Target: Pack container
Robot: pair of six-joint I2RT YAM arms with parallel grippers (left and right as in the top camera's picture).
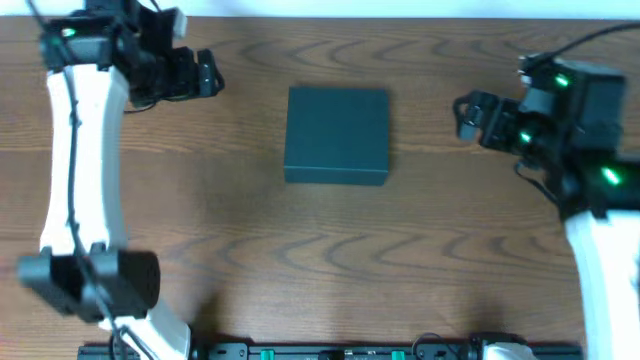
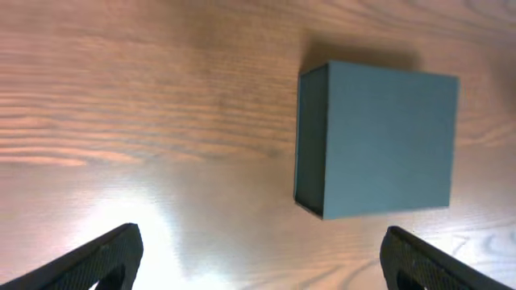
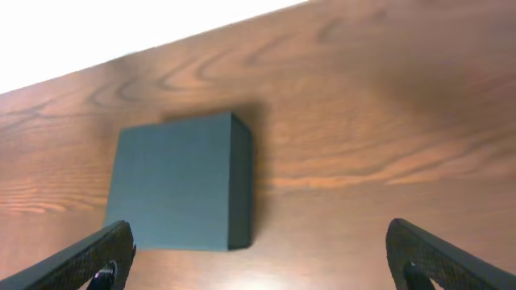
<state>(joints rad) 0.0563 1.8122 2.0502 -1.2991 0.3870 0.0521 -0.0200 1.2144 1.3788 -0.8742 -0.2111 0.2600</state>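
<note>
The container (image 1: 336, 134) is a dark teal square box with its lid shut, lying flat at the middle of the wooden table. It also shows in the left wrist view (image 2: 379, 138) and in the right wrist view (image 3: 179, 182). My left gripper (image 1: 205, 76) is open and empty, held to the left of the box and well apart from it; its fingers (image 2: 258, 262) frame bare table. My right gripper (image 1: 464, 112) is open and empty, held to the right of the box, apart from it; its fingers (image 3: 258, 258) are spread wide.
The wooden table (image 1: 330, 250) carries only the box in these views. Its far edge (image 3: 161, 36) meets a white background. A black rail with connectors (image 1: 330, 351) runs along the near edge.
</note>
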